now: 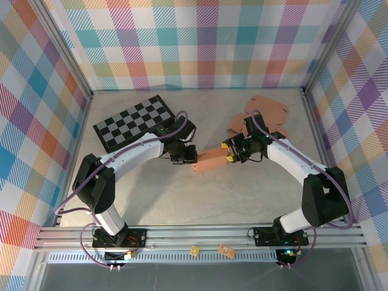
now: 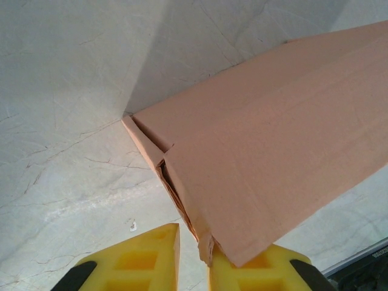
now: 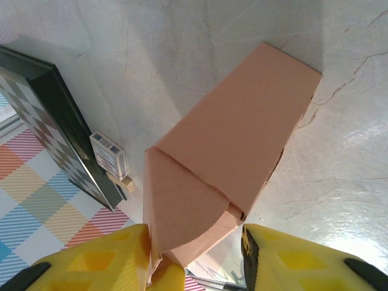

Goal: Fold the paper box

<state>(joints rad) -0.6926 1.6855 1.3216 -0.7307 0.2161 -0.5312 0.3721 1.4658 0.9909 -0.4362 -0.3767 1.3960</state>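
Note:
The paper box [image 1: 209, 161] is a long tan cardboard carton held above the table between my two grippers. My left gripper [image 1: 185, 154] is at its left end. In the left wrist view the box [image 2: 273, 157] has its near corner resting over the right yellow finger [image 2: 267, 270]. A small cardboard tab hangs in the narrow gap of the left gripper [image 2: 194, 236], whose jaws stand slightly apart. My right gripper [image 1: 233, 151] straddles the other end. There the rounded end flap of the box [image 3: 242, 121] sits inside the right gripper [image 3: 194, 230]. The left finger [image 3: 115, 257] touches it and the other stands clear.
A black-and-white chessboard [image 1: 133, 124] lies at the back left and shows too in the right wrist view as a dark-framed board [image 3: 54, 121], with a small card pack [image 3: 109, 154] beside it. Flat cardboard blanks [image 1: 260, 115] are stacked at the back right. Plaid walls close in three sides.

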